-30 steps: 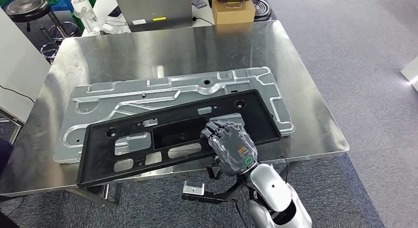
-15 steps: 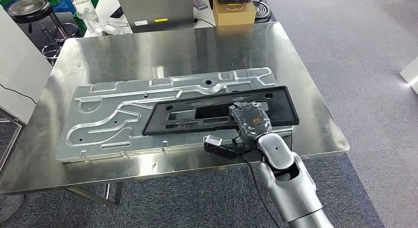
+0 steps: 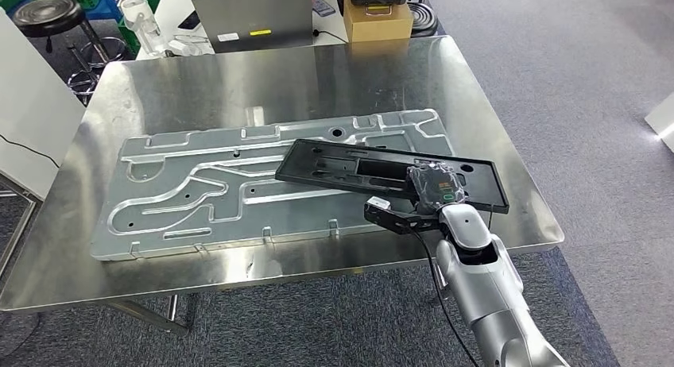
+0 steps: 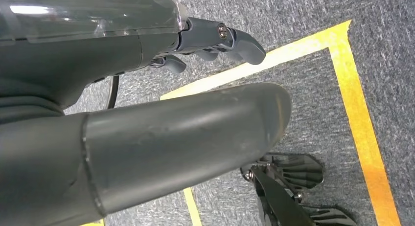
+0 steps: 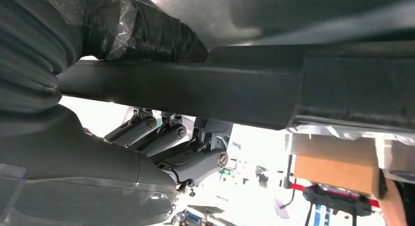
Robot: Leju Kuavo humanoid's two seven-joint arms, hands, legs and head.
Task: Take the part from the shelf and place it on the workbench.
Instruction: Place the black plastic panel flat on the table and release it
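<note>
The part is a long black plastic panel [image 3: 381,167] with several cut-outs. My right hand [image 3: 433,186] grips it at its near edge, close to its right end. The panel is tilted over the right half of the steel workbench [image 3: 318,73], its far left end over a large silver metal plate [image 3: 199,184] that lies flat there. In the right wrist view the panel's dark edge [image 5: 244,89] runs across, with the thumb [image 5: 147,35] on one side and the fingers [image 5: 166,138] on the other. My left hand [image 4: 147,138] hangs over carpet and holds nothing.
At the workbench's far edge are a grey laptop [image 3: 253,17], a cardboard box [image 3: 377,19] and a white bottle [image 3: 143,21]. A black stool [image 3: 48,13] stands at the back left. Yellow tape [image 4: 362,118] marks the grey carpet below my left hand.
My right arm has stretched forward and carried the black panel from the workbench's near edge to the right and farther in, turning it over the silver plate.
</note>
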